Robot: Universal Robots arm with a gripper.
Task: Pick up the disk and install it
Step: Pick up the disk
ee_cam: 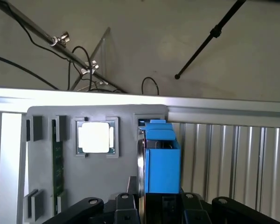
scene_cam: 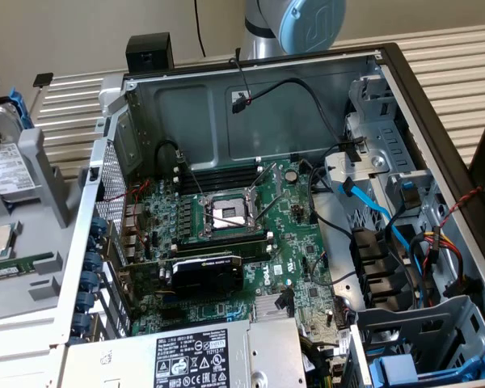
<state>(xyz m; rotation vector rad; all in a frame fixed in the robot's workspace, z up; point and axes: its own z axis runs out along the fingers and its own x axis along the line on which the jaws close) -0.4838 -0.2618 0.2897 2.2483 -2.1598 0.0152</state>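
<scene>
One firm hold: gripper (ee_cam: 162, 201) closed on the disk (ee_cam: 161, 161), jaws either side of it, blue plastic frame turned toward the wrist camera with the thin silver metal edge showing beside it. Standing upright on edge at the grey holder (ee_cam: 84, 186); cannot tell whether clear of its slot or seated in it. Just beside the disk, set in a square recess of that holder, the small silver processor chip (ee_cam: 95, 137); beyond the chip, a green memory stick (ee_cam: 57, 168) slotted on edge.

Same disk at the exterior view's far left edge, around mid-height, white label and blue frame visible, outside the open computer case (scene_cam: 436, 121) and well apart from the drive bays at the exterior view's right. Inside the case: green motherboard (scene_cam: 295, 214) at centre of frame, with its open processor socket (scene_cam: 229, 214) and a black graphics card (scene_cam: 206, 273) just below. Grey power-supply box (scene_cam: 259, 356) at lower centre. Blue cable (scene_cam: 380, 214) at right. Robot arm (scene_cam: 303, 24) at upper centre, behind the case.
</scene>
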